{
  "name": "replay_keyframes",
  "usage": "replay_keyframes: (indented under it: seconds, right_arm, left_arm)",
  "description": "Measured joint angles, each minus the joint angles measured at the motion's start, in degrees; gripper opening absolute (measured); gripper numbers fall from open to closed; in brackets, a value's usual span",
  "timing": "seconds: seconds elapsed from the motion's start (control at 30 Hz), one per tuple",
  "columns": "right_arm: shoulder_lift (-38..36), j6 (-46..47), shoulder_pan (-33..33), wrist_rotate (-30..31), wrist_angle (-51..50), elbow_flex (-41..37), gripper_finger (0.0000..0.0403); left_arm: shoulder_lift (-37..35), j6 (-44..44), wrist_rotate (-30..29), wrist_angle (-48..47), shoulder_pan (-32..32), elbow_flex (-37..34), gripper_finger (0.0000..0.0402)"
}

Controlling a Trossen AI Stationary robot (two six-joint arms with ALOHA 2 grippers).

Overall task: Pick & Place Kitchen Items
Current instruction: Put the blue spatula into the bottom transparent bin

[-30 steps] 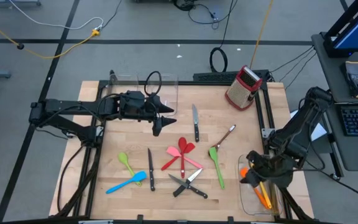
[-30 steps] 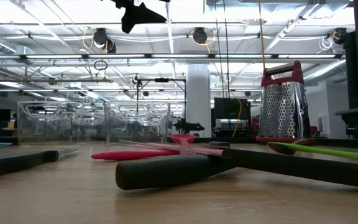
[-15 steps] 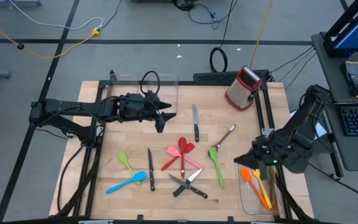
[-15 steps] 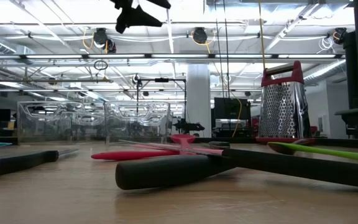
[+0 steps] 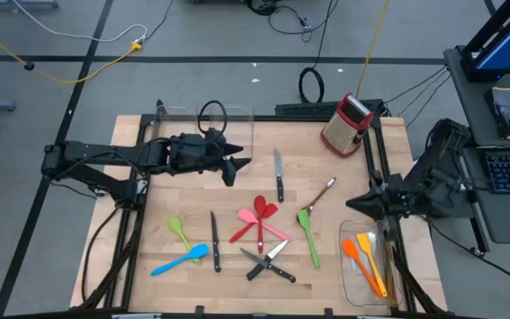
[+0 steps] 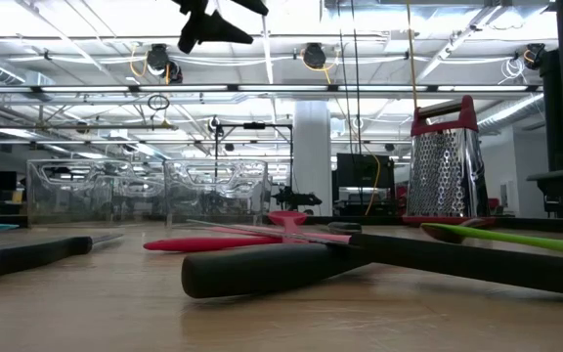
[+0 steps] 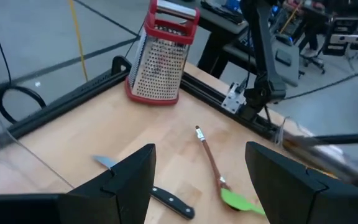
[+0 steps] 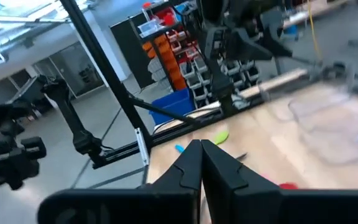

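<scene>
**Steel knife next, utensils half sorted**

Steel and black plastic: the knife [image 5: 278, 174] lies alone on the wood, blade toward the far edge, handle toward me, just ahead of my left gripper [image 5: 238, 165]. In the left wrist view its handle [image 7: 169, 200] sits between my two spread fingers [image 7: 126, 180], so it looks like my next pick. I judge it stiff, fairly light and slick on the blade. I would take it across the handle, near the middle, so it does not swing.

Beside it lie the brown spoon [image 5: 320, 194] and the green spatula [image 5: 309, 232], both thin and light, low on the table, easy to push rather than lift. Nearer the middle the red spatula [image 5: 253, 219] and a pink one [image 5: 261, 221] overlap; below them two more knives [image 5: 270, 260] cross. To the left lie another knife [image 5: 214, 240], a small green spoon [image 5: 179, 231] and a blue spatula [image 5: 181, 260].

My right gripper [image 5: 350, 206] is shut and empty, held above the bin [image 5: 351, 282] where orange utensils [image 5: 363, 261] already lie. A grater [image 5: 347, 123] stands at the far right corner.
</scene>
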Motion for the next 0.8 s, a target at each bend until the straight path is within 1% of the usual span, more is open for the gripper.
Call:
replay_keyframes:
  seconds: [0.13, 0.3, 0.43, 0.6, 0.8]
  right_arm:
    - [-2.94, -6.63, -0.01, -0.01, -0.04, 0.0, 0.0]
    - [-6.44, -13.55, -0.01, -0.02, -0.16, 0.0, 0.0]
    - [-9.02, -18.02, -0.01, -0.03, -0.15, 0.0, 0.0]
    - [-11.35, -21.58, -0.01, -0.17, -0.21, 0.0, 0.0]
    - [-12.76, -25.79, -0.01, -0.26, -0.76, 0.0, 0.0]
  left_arm:
    - [0.0, -2.83, 0.44, 0.0, 0.0, 0.0, 0.0253]
    - [0.0, -9.15, 1.47, 0.0, -1.11, 0.0, 0.0253]
    - [0.01, -14.15, 1.45, 0.02, -3.67, 0.0, 0.0253]
    - [1.23, -20.84, -1.07, -0.17, -7.84, -0.07, 0.0253]
    - [4.68, -26.77, -2.23, 1.17, -11.31, 0.0, 0.0253]
